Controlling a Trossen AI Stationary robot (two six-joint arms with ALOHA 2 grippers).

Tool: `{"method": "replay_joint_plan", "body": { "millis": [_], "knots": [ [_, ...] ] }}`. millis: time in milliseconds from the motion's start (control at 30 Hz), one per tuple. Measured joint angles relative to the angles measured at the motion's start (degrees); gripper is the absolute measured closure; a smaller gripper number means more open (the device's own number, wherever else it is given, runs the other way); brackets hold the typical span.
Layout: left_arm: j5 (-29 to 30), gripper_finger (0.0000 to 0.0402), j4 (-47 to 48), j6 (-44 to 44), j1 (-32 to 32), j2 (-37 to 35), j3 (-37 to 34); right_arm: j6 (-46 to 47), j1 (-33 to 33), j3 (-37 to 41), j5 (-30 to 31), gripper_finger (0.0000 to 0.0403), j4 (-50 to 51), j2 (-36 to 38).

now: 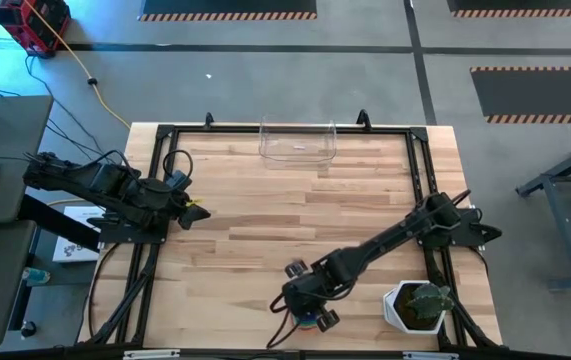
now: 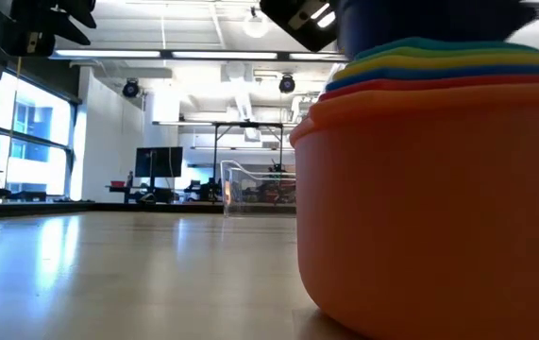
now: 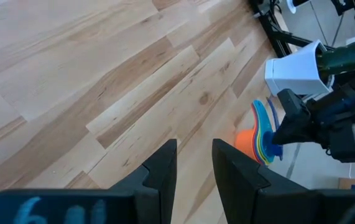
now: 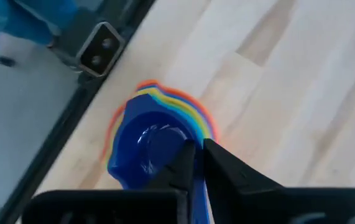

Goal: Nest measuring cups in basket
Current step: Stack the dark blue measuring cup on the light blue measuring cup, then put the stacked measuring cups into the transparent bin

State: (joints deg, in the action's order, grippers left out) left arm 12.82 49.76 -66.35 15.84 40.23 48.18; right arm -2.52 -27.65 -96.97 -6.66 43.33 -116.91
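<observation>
High view shows the right gripper (image 1: 307,312) at about five o'clock on the wooden table (image 1: 265,210), its fingers nearly closed over the stack of nested rainbow-coloured plastic measuring cups (image 4: 155,134), apparently pinching the top blue cup's rim. The clear rectangular plastic basket (image 1: 297,140) stands empty at twelve o'clock, well apart. The stack looks assembled; next comes letting go of it. The left gripper (image 3: 193,162) waits open at nine o'clock.

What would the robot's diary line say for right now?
right gripper: pinching nested measuring cups | cups: table's near edge | basket: far edge, empty | left gripper: waiting, open
</observation>
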Motion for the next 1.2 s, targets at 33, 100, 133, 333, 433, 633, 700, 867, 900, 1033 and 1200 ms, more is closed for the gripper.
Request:
{"method": "replay_joint_plan", "body": {
  "millis": [33,100,133,333,433,633,700,867,900,1033,1200],
  "knots": [
    [0.0,0.0310,0.0,0.0,0.0,0.0,0.0,0.0,0.0,0.0,0.6,0.0373,-0.1,0.0],
    [0.0,0.0310,0.0,0.0,0.0,0.0,0.0,0.0,0.1,0.0,0.6,0.0360,-0.3,0.0],
    [0.0,0.0310,0.0,0.0,0.0,0.0,0.0,0.0,0.0,0.0,0.5,0.0352,-0.3,0.0],
    [0.0,0.0310,0.0,0.2,0.0,0.0,0.0,0.1,0.0,0.0,0.3,0.0326,-0.3,0.0],
    [0.0,0.0310,0.0,1.1,0.0,0.0,0.0,0.4,0.0,0.0,0.7,0.0325,-0.3,0.0],
    [2.0,0.0310,-0.4,8.3,0.1,0.0,0.0,5.3,0.0,0.0,2.5,0.0325,-0.3,0.0],
    [3.9,0.0310,-0.7,11.2,0.6,0.0,0.0,6.9,0.2,0.0,3.2,0.0325,-0.4,0.0],
    [7.2,0.0310,-6.0,21.2,2.7,-0.2,0.0,11.4,1.3,0.0,3.4,0.0325,-0.4,0.0],
    [7.2,0.0310,-7.2,23.2,3.2,-0.3,0.0,11.9,1.5,0.0,3.4,0.0325,-0.5,0.0],
    [7.7,0.0310,-9.2,29.0,4.3,-1.3,-0.3,14.5,2.6,0.0,3.5,0.0325,-1.8,0.0],
    [8.1,0.0310,-15.2,32.6,4.7,-6.6,-6.8,17.1,4.1,0.0,3.5,0.0325,-3.3,0.0]
  ]
}}
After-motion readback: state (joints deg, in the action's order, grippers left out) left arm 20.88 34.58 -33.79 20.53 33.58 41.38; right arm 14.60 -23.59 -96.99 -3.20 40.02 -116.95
